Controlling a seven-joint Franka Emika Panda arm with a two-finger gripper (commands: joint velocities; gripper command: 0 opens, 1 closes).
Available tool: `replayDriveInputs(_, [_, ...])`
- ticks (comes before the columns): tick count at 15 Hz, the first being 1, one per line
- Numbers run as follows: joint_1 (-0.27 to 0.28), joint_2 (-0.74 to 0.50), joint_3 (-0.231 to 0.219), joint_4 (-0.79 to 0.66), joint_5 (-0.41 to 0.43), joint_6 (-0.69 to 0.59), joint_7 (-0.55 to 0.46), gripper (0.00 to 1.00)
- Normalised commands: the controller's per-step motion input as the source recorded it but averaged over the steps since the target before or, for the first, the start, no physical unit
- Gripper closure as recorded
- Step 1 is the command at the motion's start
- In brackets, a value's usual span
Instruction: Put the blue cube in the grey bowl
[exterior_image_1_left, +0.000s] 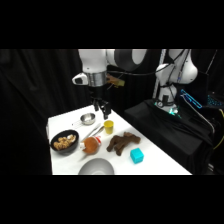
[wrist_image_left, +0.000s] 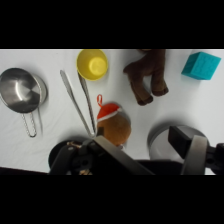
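Sitting alone on the white table (exterior_image_1_left: 150, 150), the blue cube (exterior_image_1_left: 137, 156), near the front right edge, just beside the brown plush toy (exterior_image_1_left: 123, 142). Well apart from the grey bowl (exterior_image_1_left: 96, 167) at the front edge. Hanging above the yellow cup (exterior_image_1_left: 108, 126) and small metal bowl (exterior_image_1_left: 88, 119), the gripper (exterior_image_1_left: 102, 111); spread of fingers perhaps narrow, cannot tell.
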Motion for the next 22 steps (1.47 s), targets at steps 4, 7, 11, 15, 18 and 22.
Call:
replayDriveInputs(4, [0.014,-0.09,0.048,-0.10,0.036,0.01,0.11,0.00])
replayDriveInputs(7, [0.064,-0.28,0.076,-0.29,0.105,0.07,0.21,0.00])
replayDriveInputs(11, [0.084,-0.30,0.076,-0.32,0.121,0.12,0.22,0.00])
replayDriveInputs(15, [0.091,-0.18,0.082,-0.27,0.163,0.23,0.23,0.00])
replayDriveInputs(18, [0.076,-0.01,0.061,-0.20,0.166,0.32,0.23,0.00])
replayDriveInputs(22, [0.077,0.04,0.046,-0.18,0.066,0.38,0.25,0.00])
